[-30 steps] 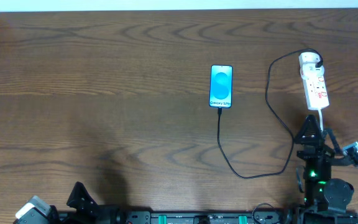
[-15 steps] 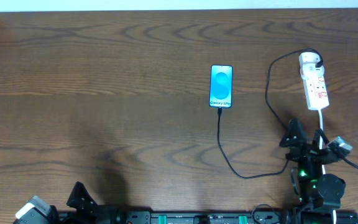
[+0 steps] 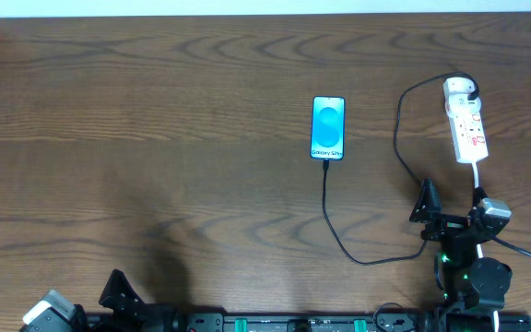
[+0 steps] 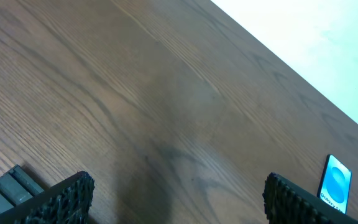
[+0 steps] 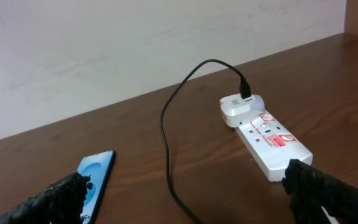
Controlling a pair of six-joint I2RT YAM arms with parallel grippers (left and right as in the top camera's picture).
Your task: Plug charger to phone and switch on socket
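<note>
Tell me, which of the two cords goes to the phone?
The thin black cable: it reaches the lower edge of the phone from the white adapter. The thicker white cord leaves the socket.

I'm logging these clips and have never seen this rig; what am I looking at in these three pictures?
Two robot arms sit at a wooden table. One picture looks down from above; the other two come from a camera on each wrist. On the table lie a lit phone and a black charger cable running from its lower edge to a white adapter in the socket strip. The left pincer and right pincer are both open, holding nothing.
</note>
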